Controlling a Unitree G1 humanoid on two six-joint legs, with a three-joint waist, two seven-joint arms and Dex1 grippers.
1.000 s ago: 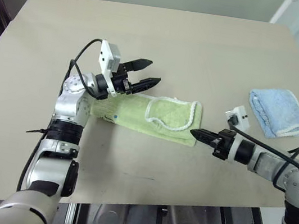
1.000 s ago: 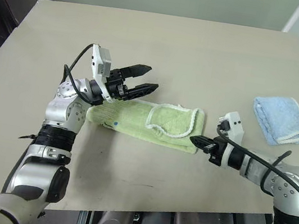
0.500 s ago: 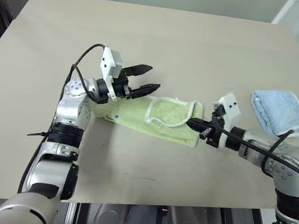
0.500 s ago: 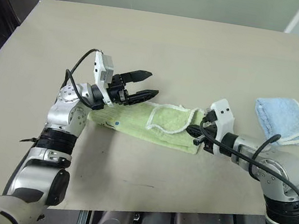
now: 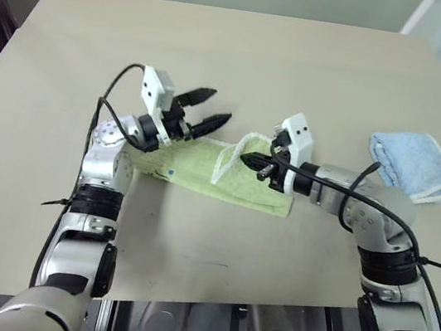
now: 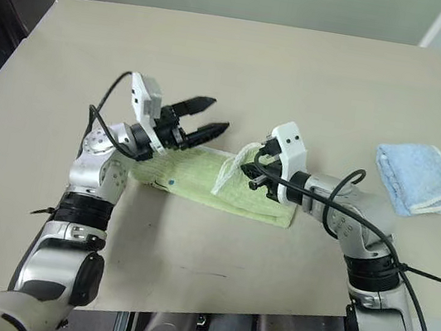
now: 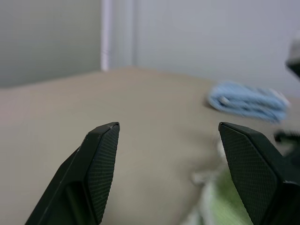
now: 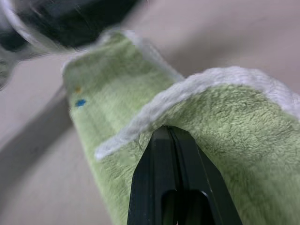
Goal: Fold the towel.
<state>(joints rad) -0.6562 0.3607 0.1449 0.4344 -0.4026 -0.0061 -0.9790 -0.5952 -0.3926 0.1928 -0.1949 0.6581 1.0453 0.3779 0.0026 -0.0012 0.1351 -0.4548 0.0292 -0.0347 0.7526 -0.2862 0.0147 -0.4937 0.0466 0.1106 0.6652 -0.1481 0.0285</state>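
Green towel (image 5: 203, 171) under right claw (image 5: 246, 159)

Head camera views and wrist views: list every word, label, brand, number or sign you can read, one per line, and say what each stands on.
None can be read in any view.
The light green terry towel bears only a small blue mark and a small orange one, no letters.
The folded light blue towel and the beige table carry no print.
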